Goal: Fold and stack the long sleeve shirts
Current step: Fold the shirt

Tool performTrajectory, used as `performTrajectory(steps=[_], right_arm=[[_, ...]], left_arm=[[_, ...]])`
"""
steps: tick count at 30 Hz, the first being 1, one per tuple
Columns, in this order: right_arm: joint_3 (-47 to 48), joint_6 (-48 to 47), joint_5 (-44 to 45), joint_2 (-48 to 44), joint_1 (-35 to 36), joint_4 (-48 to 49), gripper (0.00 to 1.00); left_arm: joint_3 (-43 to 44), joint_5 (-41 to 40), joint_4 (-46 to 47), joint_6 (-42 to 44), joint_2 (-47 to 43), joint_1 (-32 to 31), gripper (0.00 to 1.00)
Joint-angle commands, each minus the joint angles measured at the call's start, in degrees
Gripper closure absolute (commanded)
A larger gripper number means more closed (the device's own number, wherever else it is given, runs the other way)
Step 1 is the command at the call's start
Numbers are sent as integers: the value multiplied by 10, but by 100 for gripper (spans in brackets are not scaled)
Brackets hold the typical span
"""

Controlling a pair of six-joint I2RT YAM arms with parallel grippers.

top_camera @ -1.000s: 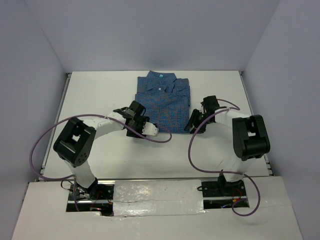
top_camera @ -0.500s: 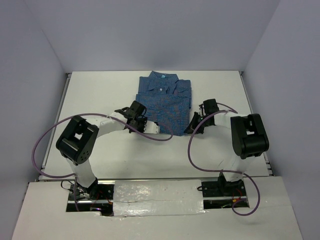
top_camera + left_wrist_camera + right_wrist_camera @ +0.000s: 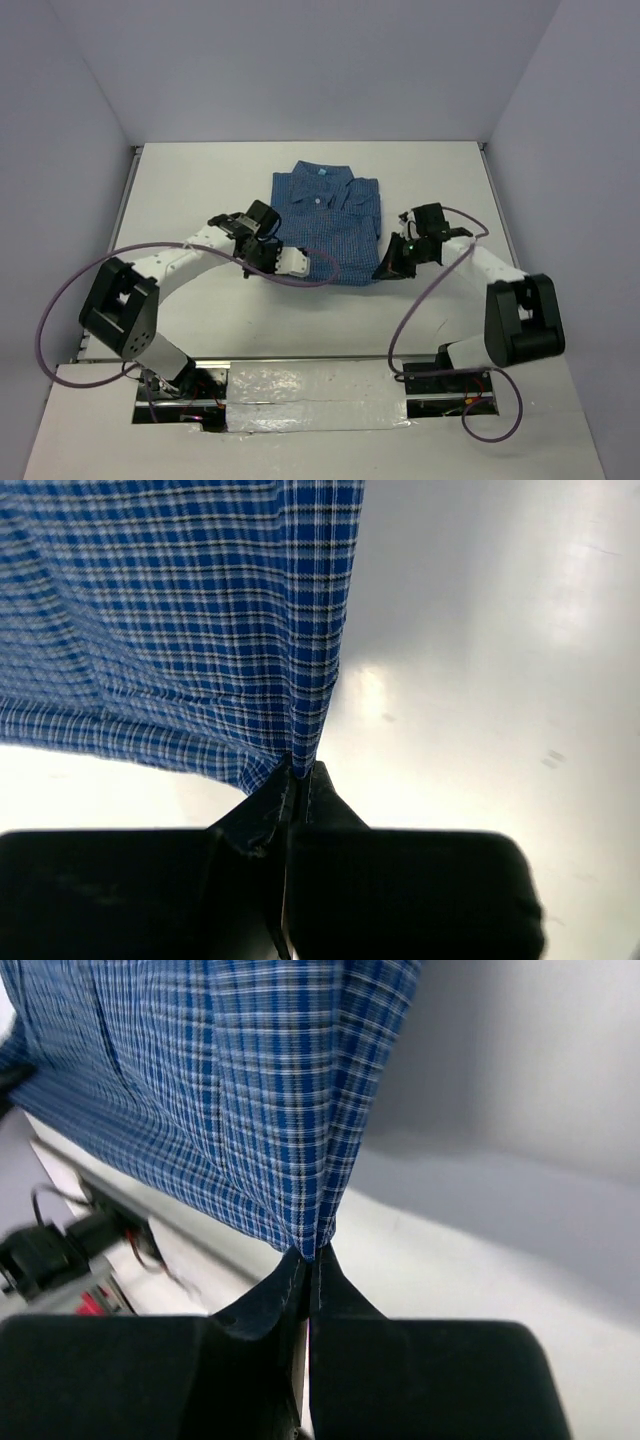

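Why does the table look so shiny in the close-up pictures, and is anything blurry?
Left wrist view: glare whitens the table beside the sharply focused shirt. Right wrist view: the checks are crisp, the lower-left background blurs. Top view: even light, soft shadows only.

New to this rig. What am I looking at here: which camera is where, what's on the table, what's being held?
These are two small robot arms, the left arm and the right arm, bolted at the near edge of a white table. The wide picture comes from a fixed camera above and behind them. The two close-ups each come from a camera on one wrist. On the table lies one folded blue checked shirt, collar at the far side. The left gripper is shut on a corner of the shirt's near edge, and the right gripper is shut on the other.
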Motion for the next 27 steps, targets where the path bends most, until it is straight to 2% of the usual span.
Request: performTrajectory(steps=[1,5,7,12,14,18,22,23,27], right_arm=[[-30,-13,21,-80,29,-130,100],[-34,44,57,-170,127,-216,100],[-39,63,50,-217,151,-260,100],[-2,102,31,-317,171,-367,100],[24,118,27,-324,172,-412,100],[111,84,-2,-262,166,-418,100],[165,-3,-2,-180,102,-420,100],[169,-39,-7,-146,58,-416,100],[207,-79,-43,-47,9,-354,100]], left_arm=[[9,16,-150,-28,-56,-3,100],[33,42,-247,-47,-113,-28,100],[59,61,-307,-37,-148,-38,100],[118,97,-375,-36,-194,-52,100],[148,117,-394,-55,-189,-52,100],[253,134,-364,-97,-132,-37,100],[336,167,-357,-110,-57,54,100],[351,180,-370,-109,-36,68,100],[409,202,-378,-115,75,123,100]])
